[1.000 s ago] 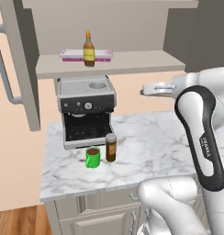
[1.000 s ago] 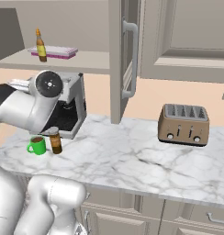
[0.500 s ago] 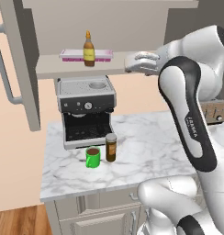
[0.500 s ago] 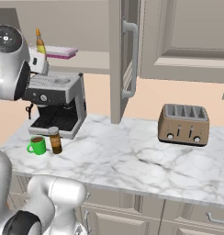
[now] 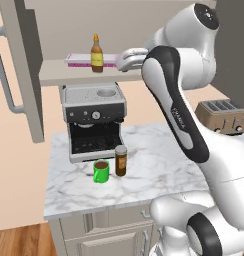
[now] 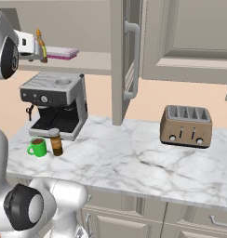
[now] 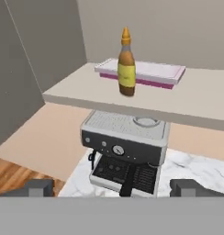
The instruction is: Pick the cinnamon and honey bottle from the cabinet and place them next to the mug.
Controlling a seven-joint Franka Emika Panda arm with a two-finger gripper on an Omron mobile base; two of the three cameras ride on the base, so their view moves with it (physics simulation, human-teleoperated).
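Note:
The honey bottle stands upright on the cabinet shelf, in front of a flat pink box. My gripper hangs open at shelf height, just right of the bottle and apart from it, with nothing between its fingers. Down on the marble counter, the cinnamon stands right beside the green mug, in front of the coffee machine.
A coffee machine sits under the shelf. The cabinet door with its long bar handle stands swung open at the left. A toaster sits at the right of the marble counter.
The arm has risen from above the counter to shelf height and swung left, bringing the open gripper close to the honey bottle. Bottle, cinnamon and mug have not moved.

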